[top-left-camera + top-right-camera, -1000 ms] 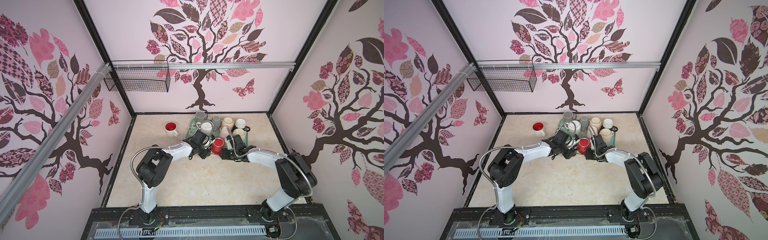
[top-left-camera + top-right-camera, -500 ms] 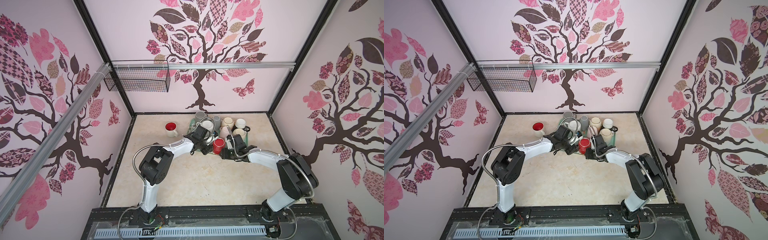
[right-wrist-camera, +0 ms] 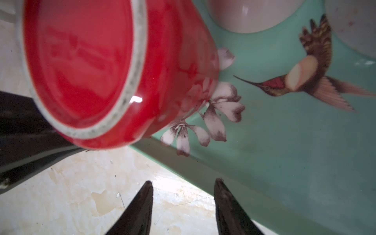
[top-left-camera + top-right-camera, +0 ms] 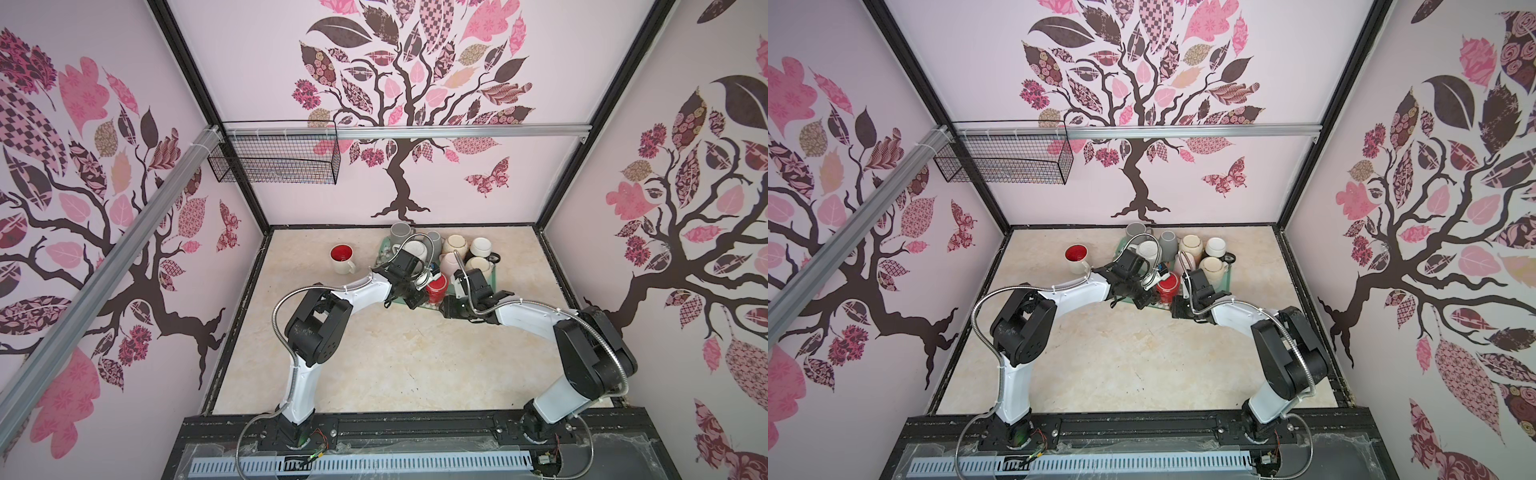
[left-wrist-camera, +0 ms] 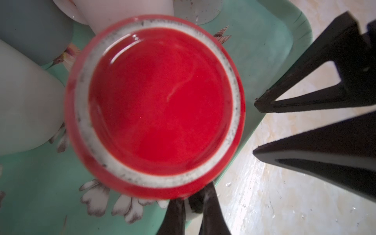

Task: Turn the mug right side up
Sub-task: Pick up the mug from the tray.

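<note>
Fingers of the left gripper [image 5: 193, 203] have just come together. A second ago they stood well apart; now they are pinched nearly shut at the edge of the red mug [image 5: 160, 101], with only a sliver of something pale and dark between them. That sliver looks like the mug's handle, though most of it is hidden. So the grasp seems made, and a narrow one.

In both top views the left gripper meets the mug [image 4: 436, 287] from its 9 o'clock. The mug is not yet turned: its red base with the unglazed pale ring faces up, mouth down, on the green tray [image 5: 264, 53] near the tray's 6 o'clock edge.

At about 4 o'clock from the mug hangs the right gripper [image 3: 184, 181], fingers apart with nothing between them — only table [image 3: 81, 193] and tray rim beneath.

Just beyond the mug, towards 12 o'clock, other upside-down mugs [image 4: 451, 245] crowd the tray, close against it. Well off at 10 o'clock a cream mug [image 4: 343, 258] stands upright on the table.

My reading: the turning can now begin, but it needs a lift first, away from the neighbours, towards 6 o'clock. A hold on a handle alone may let the body swing as it rolls over — the open right gripper is placed to steady it.
</note>
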`<state>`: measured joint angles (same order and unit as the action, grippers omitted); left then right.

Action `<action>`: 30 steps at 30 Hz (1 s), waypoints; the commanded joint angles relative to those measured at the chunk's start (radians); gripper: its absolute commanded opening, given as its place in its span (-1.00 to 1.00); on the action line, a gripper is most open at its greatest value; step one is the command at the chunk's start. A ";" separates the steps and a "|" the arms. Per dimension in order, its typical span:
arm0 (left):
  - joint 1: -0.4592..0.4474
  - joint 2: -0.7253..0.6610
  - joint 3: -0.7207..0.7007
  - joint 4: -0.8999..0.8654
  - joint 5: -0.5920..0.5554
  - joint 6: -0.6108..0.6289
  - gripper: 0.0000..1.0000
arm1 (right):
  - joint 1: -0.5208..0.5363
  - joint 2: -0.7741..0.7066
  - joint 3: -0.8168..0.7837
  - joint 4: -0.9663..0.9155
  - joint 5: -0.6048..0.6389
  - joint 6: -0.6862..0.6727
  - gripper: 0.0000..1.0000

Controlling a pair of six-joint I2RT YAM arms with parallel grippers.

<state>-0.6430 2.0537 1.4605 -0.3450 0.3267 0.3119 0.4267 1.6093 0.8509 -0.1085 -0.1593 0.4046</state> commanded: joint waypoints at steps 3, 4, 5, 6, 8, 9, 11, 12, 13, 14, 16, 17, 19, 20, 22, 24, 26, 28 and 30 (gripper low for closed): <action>0.001 -0.080 -0.048 0.090 -0.001 -0.034 -1.00 | -0.005 -0.112 -0.030 0.028 0.005 0.020 0.06; 0.002 -0.098 -0.067 0.106 -0.002 -0.042 -1.00 | -0.005 -0.136 -0.043 0.043 0.003 0.027 0.07; 0.002 -0.117 -0.084 0.122 -0.004 -0.052 -1.00 | -0.004 -0.166 -0.058 0.058 0.001 0.036 0.09; 0.002 -0.134 -0.100 0.134 -0.004 -0.063 -1.00 | -0.005 -0.192 -0.075 0.080 -0.002 0.045 0.10; 0.002 -0.171 -0.139 0.168 0.001 -0.087 -1.00 | -0.005 -0.247 -0.112 0.121 -0.005 0.067 0.12; 0.001 -0.186 -0.152 0.184 0.001 -0.100 -1.00 | -0.006 -0.275 -0.130 0.147 -0.008 0.085 0.12; 0.005 -0.215 -0.174 0.212 -0.002 -0.136 -1.00 | -0.005 -0.318 -0.165 0.194 -0.015 0.119 0.12; 0.008 -0.225 -0.179 0.221 0.002 -0.151 -1.00 | -0.005 -0.335 -0.180 0.216 -0.021 0.134 0.12; 0.012 -0.236 -0.185 0.235 0.009 -0.171 -1.00 | -0.005 -0.352 -0.195 0.238 -0.029 0.161 0.12; 0.019 -0.247 -0.192 0.253 0.023 -0.195 -1.00 | -0.005 -0.370 -0.214 0.271 -0.040 0.186 0.12; 0.039 -0.263 -0.205 0.296 0.061 -0.246 -1.00 | -0.005 -0.395 -0.244 0.321 -0.059 0.233 0.12; 0.049 -0.273 -0.213 0.321 0.090 -0.275 -1.00 | -0.005 -0.408 -0.260 0.348 -0.071 0.260 0.13; 0.065 -0.294 -0.236 0.383 0.131 -0.329 -1.00 | -0.007 -0.425 -0.287 0.413 -0.115 0.307 0.13; 0.068 -0.307 -0.248 0.410 0.147 -0.351 -1.00 | -0.008 -0.432 -0.300 0.446 -0.134 0.335 0.13; 0.073 -0.334 -0.268 0.458 0.171 -0.386 -1.00 | -0.008 -0.441 -0.328 0.533 -0.182 0.397 0.13; 0.077 -0.361 -0.286 0.499 0.196 -0.426 -1.00 | -0.009 -0.443 -0.355 0.631 -0.233 0.458 0.13; 0.085 -0.393 -0.305 0.568 0.219 -0.478 -1.00 | -0.011 -0.439 -0.386 0.769 -0.294 0.516 0.14; 0.088 -0.422 -0.317 0.601 0.233 -0.521 -1.00 | -0.011 -0.435 -0.411 0.890 -0.326 0.573 0.13; 0.089 -0.448 -0.325 0.625 0.244 -0.550 -1.00 | -0.011 -0.425 -0.429 0.976 -0.345 0.615 0.14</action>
<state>-0.5587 1.6772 1.1572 0.0872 0.5098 -0.1661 0.4202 1.1946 0.4282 0.6285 -0.4232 0.9024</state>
